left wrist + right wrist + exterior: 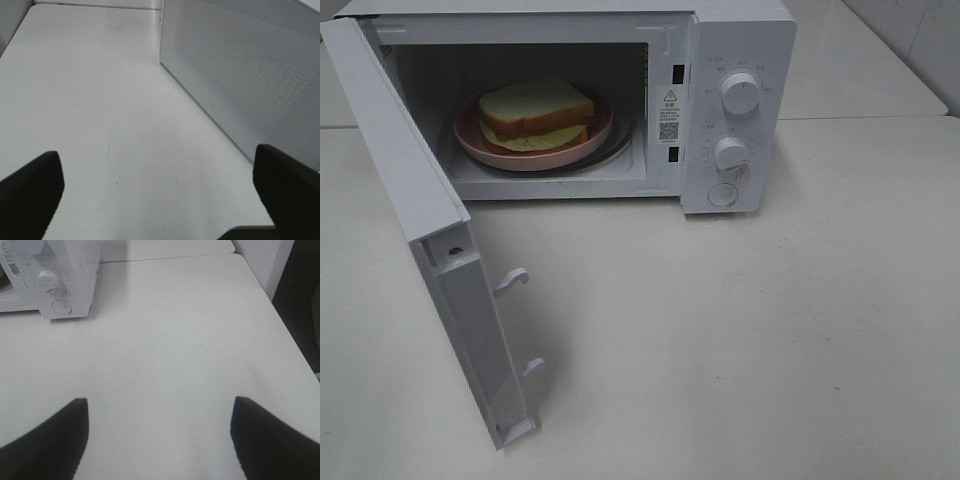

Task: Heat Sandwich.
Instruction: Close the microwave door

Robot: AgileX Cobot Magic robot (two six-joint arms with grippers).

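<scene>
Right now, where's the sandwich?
Exterior high view, upper left: the sandwich sits on the pink plate inside the microwave, whose door stands open, left of the control knobs.

Warning-triangle and QR-code sticker (669, 113) on microwave (760, 45) front frame; print around dials (741, 93) illegible.

microwave (740, 50) 1; door (415, 190) 1; latch hooks (510, 281) 2; knobs (740, 93) 2; button (723, 195) 1; sandwich (535, 108) 1; pink plate (490, 153) 1; left end effector (157, 165) 1, right end effector (160, 405) 1

The microwave (620, 100) is being overlooked from high in front. Its control panel (70, 290) is also being caught from the right wrist, a perforated panel (240, 65) closely from the left.
</scene>
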